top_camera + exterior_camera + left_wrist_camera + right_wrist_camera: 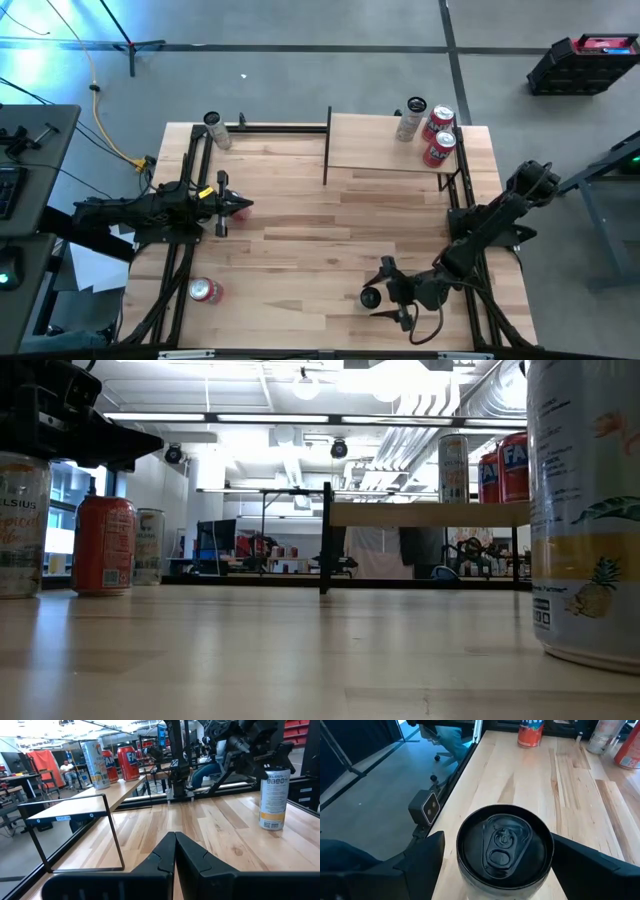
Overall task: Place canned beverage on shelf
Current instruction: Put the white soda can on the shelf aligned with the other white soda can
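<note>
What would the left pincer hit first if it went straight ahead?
Likely nothing nearby: left pincer points between shelf and can, toward the far black post; depth unclear.

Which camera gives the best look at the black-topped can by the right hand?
The right wrist view: the black-topped can fills the frame between the right hand's open fingers. The high view shows it only as a small dark disc. The low view catches its side; the left wrist view shows it upright.
</note>
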Robot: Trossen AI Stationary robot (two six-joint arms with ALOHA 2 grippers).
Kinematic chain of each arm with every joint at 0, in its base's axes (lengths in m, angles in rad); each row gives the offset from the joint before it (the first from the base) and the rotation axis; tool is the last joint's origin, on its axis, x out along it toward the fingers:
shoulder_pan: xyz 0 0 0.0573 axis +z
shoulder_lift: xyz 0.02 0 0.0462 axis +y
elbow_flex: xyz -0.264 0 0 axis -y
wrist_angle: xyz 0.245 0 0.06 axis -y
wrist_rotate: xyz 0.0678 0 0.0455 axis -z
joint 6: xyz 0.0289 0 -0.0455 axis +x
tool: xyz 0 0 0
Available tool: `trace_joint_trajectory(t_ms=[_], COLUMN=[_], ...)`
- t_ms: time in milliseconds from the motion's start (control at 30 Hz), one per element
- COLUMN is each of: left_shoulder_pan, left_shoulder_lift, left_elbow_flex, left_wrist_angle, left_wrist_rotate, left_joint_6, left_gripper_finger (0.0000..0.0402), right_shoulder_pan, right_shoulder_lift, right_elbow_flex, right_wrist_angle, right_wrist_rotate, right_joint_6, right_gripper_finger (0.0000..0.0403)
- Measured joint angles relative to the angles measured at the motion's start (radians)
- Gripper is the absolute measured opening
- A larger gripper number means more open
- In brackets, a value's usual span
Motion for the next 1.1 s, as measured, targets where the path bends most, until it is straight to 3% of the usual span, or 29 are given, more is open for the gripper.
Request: trace_joint_trajectory(t_ms=[200, 833, 1100], left_shoulder_pan=[0.000, 0.000, 0.000], left_shoulder_lift=[0.000, 0.000, 0.000], left_elbow_flex=[0.000, 0.000, 0.000], left_wrist_angle=[0.000, 0.000, 0.000], left_wrist_rotate=[0.000, 0.000, 0.000], left_joint_6=[0.000, 0.000, 0.000], left_gripper_finger=[0.0003, 0.0003, 0.0003], right_shoulder_pan=[0.003, -0.011, -0.011], right_shoulder_lift=[0.000, 0.013, 0.013], right_elbow_flex=[0.000, 0.000, 0.000], right_wrist_angle=[0.016, 0.051, 0.023], right_wrist_rotate=[0.034, -0.026, -0.011], right_joint_6=[-0.015, -0.064, -0.062], right_gripper_finger=[0.0323, 0.0314, 0.0287])
